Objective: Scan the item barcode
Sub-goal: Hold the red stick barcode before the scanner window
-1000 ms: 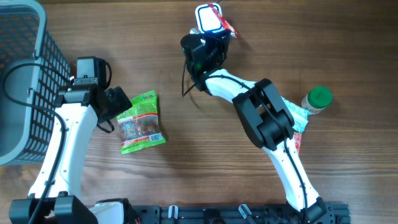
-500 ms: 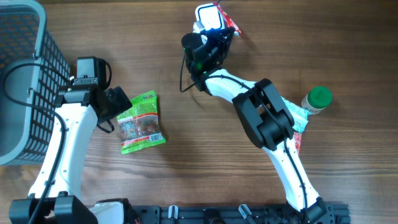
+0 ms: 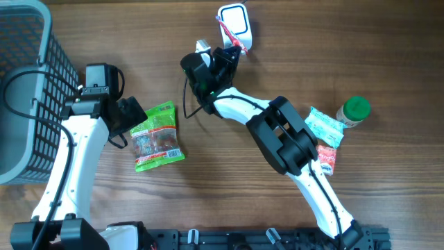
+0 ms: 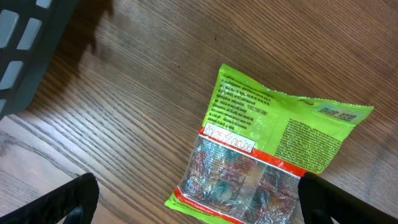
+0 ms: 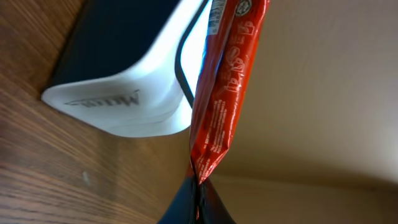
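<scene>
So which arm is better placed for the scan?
Right. The right gripper is shut on the red packet, held up by the scanner. The left gripper hangs open over the green bag, away from it, holding nothing.

red packet (image 5: 227,81) print, scanner (image 5: 124,93) logo, neither legible

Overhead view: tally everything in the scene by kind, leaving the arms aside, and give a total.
Packets: 4 (green packet, red packet, teal packet, red-and-white packet)
Jars: 1 (green-lidded jar)
Scanners: 1 (scanner)
Baskets: 1 (grey basket)
Total: 7
</scene>
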Robot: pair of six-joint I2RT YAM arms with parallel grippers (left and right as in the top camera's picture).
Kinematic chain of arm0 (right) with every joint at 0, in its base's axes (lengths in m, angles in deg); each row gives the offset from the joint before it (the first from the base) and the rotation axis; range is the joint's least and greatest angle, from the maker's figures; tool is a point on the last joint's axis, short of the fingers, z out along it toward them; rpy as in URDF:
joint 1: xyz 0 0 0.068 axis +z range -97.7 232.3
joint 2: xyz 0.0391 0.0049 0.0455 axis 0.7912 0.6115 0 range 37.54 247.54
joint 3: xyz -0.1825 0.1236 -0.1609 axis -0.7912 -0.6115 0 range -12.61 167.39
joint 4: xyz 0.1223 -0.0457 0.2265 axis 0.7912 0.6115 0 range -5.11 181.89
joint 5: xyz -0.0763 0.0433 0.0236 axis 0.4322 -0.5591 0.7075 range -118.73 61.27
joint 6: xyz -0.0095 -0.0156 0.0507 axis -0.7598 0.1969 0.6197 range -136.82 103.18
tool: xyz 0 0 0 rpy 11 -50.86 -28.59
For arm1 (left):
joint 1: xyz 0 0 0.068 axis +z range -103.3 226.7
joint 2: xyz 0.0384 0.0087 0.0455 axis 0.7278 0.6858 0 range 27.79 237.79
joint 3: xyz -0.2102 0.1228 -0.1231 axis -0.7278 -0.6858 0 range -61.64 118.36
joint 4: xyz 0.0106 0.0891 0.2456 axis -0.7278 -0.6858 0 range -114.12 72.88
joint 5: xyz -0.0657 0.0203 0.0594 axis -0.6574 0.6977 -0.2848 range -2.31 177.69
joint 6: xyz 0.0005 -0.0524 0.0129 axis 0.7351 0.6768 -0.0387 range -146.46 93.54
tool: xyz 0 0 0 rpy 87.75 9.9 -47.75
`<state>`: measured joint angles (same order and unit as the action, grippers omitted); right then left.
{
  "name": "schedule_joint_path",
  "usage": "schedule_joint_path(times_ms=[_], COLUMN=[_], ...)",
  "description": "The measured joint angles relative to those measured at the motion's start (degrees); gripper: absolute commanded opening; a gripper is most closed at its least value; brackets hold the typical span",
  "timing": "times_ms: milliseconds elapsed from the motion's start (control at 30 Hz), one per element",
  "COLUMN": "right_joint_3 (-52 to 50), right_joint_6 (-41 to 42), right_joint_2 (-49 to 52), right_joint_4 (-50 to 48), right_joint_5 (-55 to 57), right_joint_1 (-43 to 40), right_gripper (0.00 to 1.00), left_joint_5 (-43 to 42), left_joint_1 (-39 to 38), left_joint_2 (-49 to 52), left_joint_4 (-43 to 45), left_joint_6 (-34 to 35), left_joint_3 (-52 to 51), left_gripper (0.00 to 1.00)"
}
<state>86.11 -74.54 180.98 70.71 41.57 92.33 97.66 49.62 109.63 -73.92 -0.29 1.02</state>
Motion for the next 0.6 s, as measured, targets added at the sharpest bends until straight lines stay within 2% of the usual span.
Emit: schedule_joint_path(times_ms=[333,467,600], right_joint_3=[0.0,0.11,0.11], right_joint_6=[8.94,11.47,20.09], right_joint_2=[-0.42,-1.18,-1.38], right_joint_4=[0.09,8.37,21.0], right_joint_5=[0.26,-0.26,-5.42], right_joint_1=[-2.91,-2.8,-3.1], right_gripper=[0.04,0.04,0.04], left_joint_5=[0.0,-0.02,0.0], left_joint_1=[0.0,0.0,0.0], left_joint_2=[0.0,0.0,0.0], left_joint_4=[-0.02,0.0,0.0], left_joint_6=[0.0,0.0,0.02], left_joint_3=[0.0,0.0,0.0], left_gripper=[1.0,1.0,1.0])
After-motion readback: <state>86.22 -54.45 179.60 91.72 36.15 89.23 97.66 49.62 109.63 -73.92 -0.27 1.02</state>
